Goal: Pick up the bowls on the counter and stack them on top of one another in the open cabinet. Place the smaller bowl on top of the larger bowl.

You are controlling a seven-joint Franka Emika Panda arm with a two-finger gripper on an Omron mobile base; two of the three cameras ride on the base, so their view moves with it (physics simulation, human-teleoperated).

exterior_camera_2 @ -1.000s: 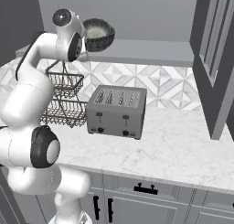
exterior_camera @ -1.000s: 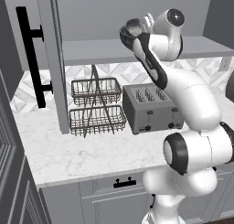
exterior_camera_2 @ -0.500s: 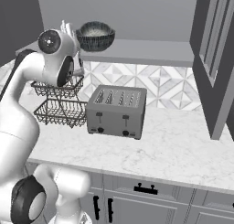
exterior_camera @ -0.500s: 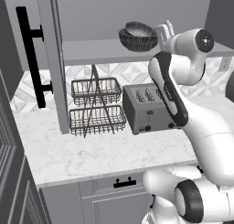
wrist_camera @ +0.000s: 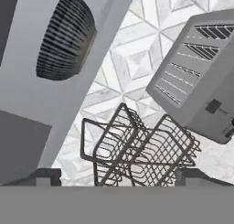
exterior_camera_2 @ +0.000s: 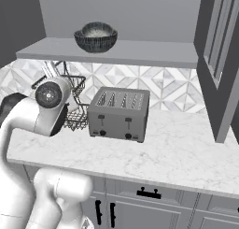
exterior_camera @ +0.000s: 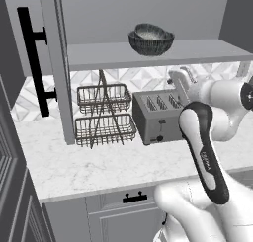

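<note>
The arm (exterior_camera: 212, 152) is built of smooth, glossy white shells, rounded and swollen like fat tubes, joined by dark grey to black bands at the joints. One long link carries a black strip down its side with small pale lettering, too small to read. In the right base view a round dark cap (exterior_camera_2: 48, 94) with a grey disc at its centre closes a joint at about 9 o'clock. The gripper (wrist_camera: 117, 177) ends in two small dark fingertips.

On the open cabinet (exterior_camera: 207, 53) shelf sits the larger bowl (exterior_camera: 151, 40), the smaller bowl (exterior_camera: 149, 32) nested inside. Below, the counter (exterior_camera_2: 186, 153) carries a grey toaster (exterior_camera_2: 119, 114) beside stacked wire baskets (exterior_camera: 105, 115).
</note>
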